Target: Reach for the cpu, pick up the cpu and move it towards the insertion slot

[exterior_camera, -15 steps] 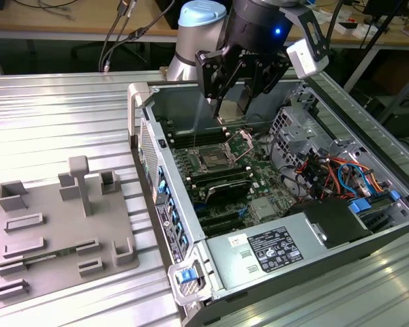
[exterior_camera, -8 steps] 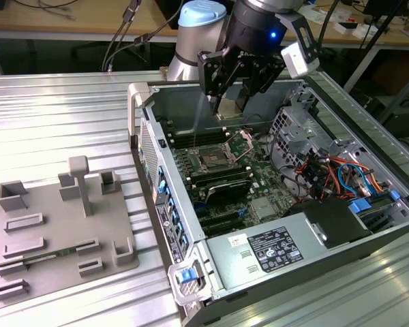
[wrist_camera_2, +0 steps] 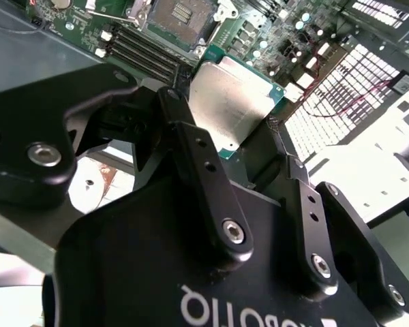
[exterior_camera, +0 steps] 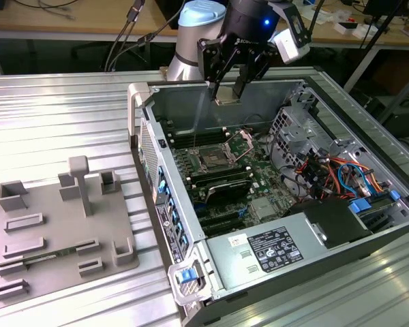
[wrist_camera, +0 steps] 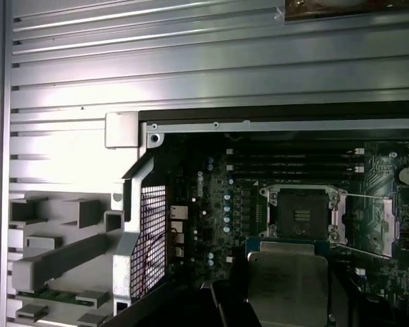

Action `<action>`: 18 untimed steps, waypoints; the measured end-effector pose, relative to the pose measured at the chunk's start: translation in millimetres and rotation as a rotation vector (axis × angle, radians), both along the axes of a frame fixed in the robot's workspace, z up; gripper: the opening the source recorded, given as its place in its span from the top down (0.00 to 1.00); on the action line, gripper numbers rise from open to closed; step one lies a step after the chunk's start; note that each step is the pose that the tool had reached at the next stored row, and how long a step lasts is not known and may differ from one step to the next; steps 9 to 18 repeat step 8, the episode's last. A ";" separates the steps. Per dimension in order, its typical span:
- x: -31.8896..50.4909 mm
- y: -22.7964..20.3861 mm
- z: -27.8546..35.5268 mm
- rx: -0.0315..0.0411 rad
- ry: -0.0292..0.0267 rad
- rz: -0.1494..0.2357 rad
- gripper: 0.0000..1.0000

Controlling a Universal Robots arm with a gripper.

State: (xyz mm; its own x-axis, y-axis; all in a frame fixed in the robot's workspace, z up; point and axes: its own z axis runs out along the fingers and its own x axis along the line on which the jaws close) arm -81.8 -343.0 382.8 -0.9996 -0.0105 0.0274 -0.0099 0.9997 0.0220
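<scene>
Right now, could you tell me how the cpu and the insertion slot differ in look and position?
The cpu is a plain silvery square held in the air by the hand; the insertion slot sits fixed on the motherboard below. The cpu's top is solid metal, while the insertion slot has a dark centre inside a shiny frame. Both are square.

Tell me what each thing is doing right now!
cpu: gripped, lifted above the motherboard.
gripper: shut on the cpu, up over the case.
insertion slot: open, empty, plate hinged back.
computer case: side panel off, insides showing.
grey tray: lying flat on the table beside the case.
</scene>
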 end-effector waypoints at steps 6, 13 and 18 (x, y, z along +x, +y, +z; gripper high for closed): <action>2.2 1.7 0.0 0.0000 0.0000 0.000 0.45; 2.2 1.7 0.0 0.0000 0.0000 0.000 0.45; 2.2 1.7 0.0 0.0000 0.0000 0.000 0.45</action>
